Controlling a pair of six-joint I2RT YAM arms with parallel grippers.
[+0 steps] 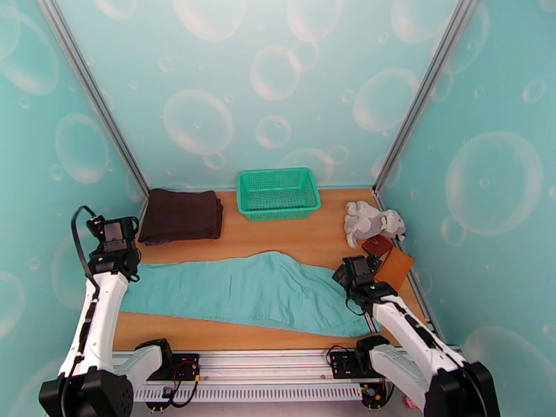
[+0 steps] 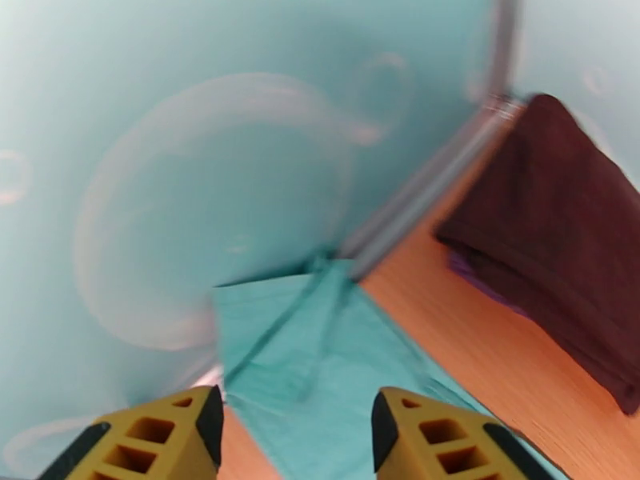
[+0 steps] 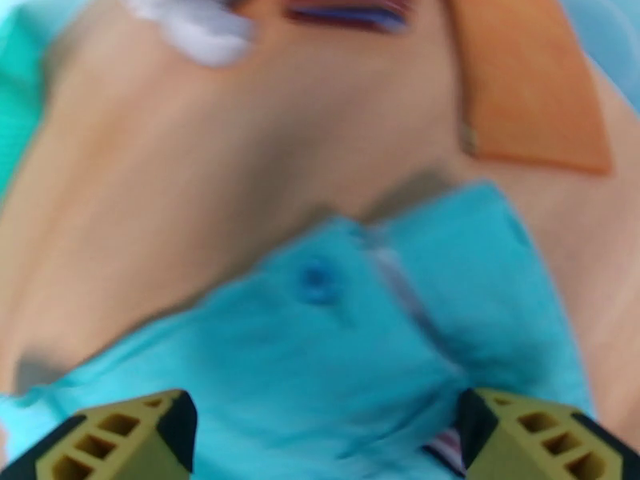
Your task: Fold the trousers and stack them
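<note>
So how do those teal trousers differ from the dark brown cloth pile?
The light teal cloth trousers lie spread out long and flat; the dark brown cloth pile is folded compact. The trousers cover far more of the wooden table than the brown pile. Both are soft cloth.

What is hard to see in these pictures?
- Top view: the trousers' waist end is partly hidden by the right gripper.
- Right wrist view: all blurred; the plush toy is cut by the top edge.
- Left wrist view: the dark brown garment is cut by the right edge.
</note>
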